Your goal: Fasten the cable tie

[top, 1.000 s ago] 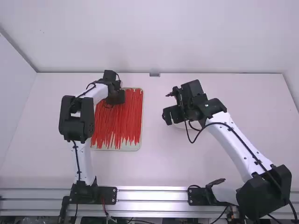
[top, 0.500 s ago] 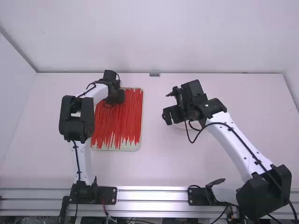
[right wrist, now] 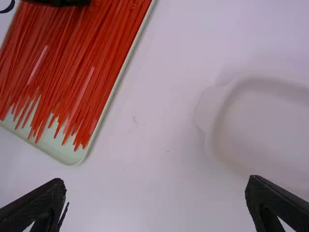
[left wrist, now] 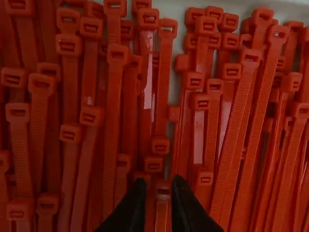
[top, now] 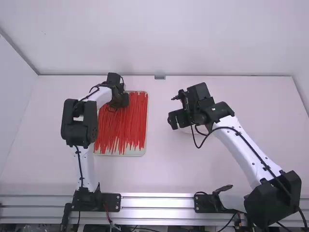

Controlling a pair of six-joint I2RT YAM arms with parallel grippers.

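Note:
Many red cable ties [top: 123, 123] lie side by side on a pale tray [top: 140, 152] left of the middle. My left gripper [top: 117, 101] is down on the far end of the pile. In the left wrist view its fingertips [left wrist: 160, 195] stand close together with the head end of one cable tie [left wrist: 162, 191] between them. My right gripper [top: 175, 121] hangs over the table right of the tray, spread wide open and empty, its two fingers [right wrist: 36, 200] far apart. The ties [right wrist: 67, 63] lie off to one side of it.
A white shallow container [right wrist: 263, 125] sits on the table just under and beside the right gripper, partly hidden by it in the high view [top: 186, 129]. Bare white table lies between tray and container and along the front.

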